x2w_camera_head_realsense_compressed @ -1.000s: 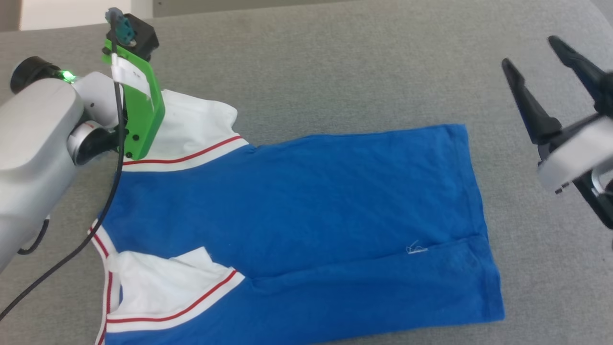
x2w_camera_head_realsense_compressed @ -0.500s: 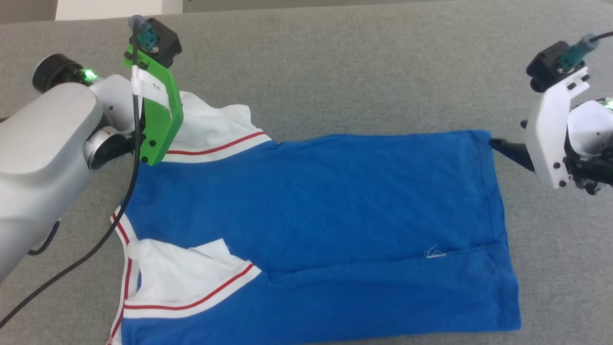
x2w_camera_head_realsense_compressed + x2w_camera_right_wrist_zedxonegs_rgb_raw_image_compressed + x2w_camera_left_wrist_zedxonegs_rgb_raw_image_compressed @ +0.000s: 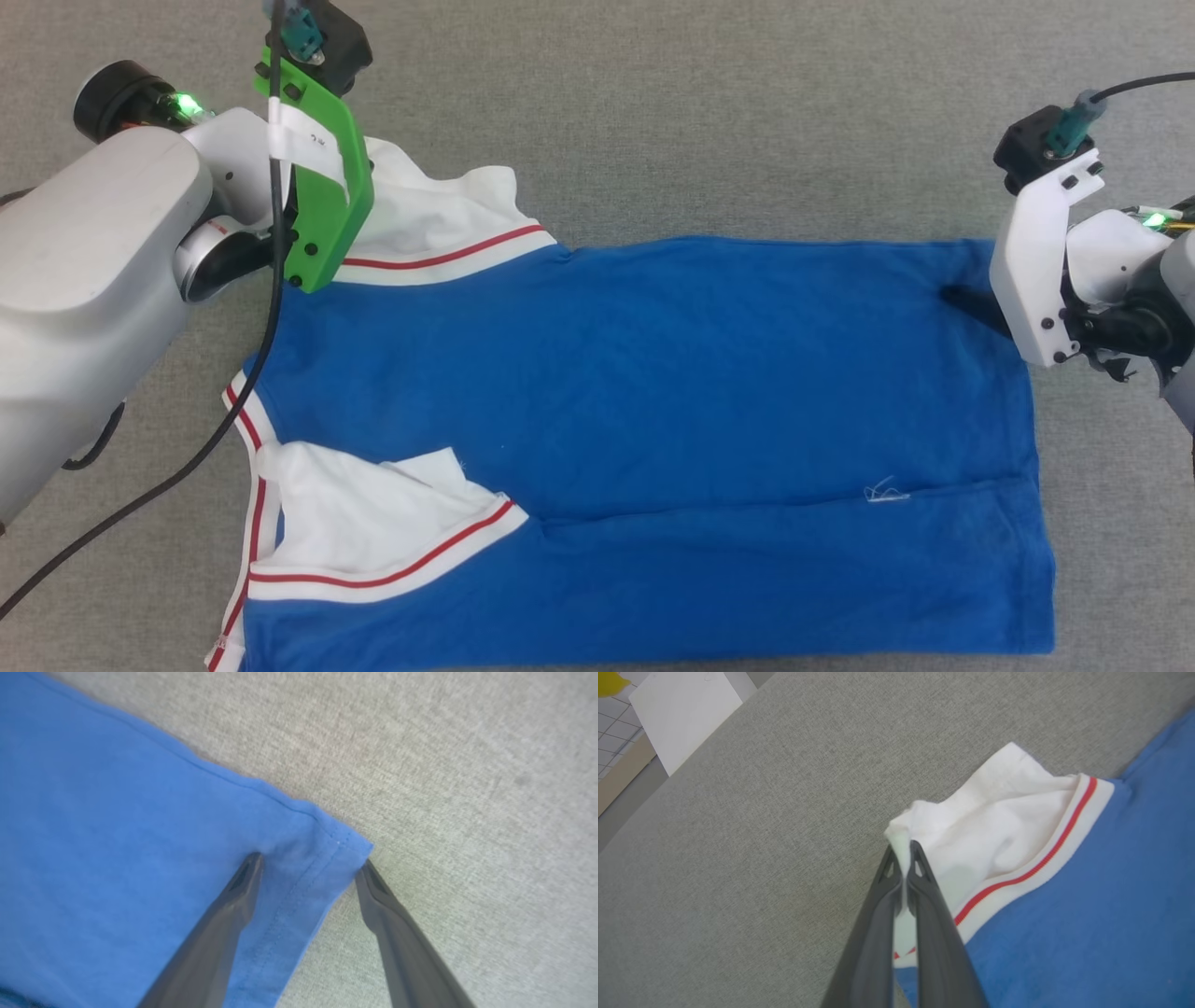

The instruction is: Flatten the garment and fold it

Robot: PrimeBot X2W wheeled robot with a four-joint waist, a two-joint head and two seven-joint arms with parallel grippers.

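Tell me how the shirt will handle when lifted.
Probably floppy: the shirt bunches where the shut left gripper pinches its sleeve. Likely light: it lies thin, with soft creases. Expect sag between holds; the right gripper is open around the hem corner.

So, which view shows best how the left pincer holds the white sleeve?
The left wrist view: the left pincer is shut on the sleeve at its edge, seen close. The head view shows most of the sleeve, but a green bracket covers the grip. The right wrist view looks at the blue hem corner.
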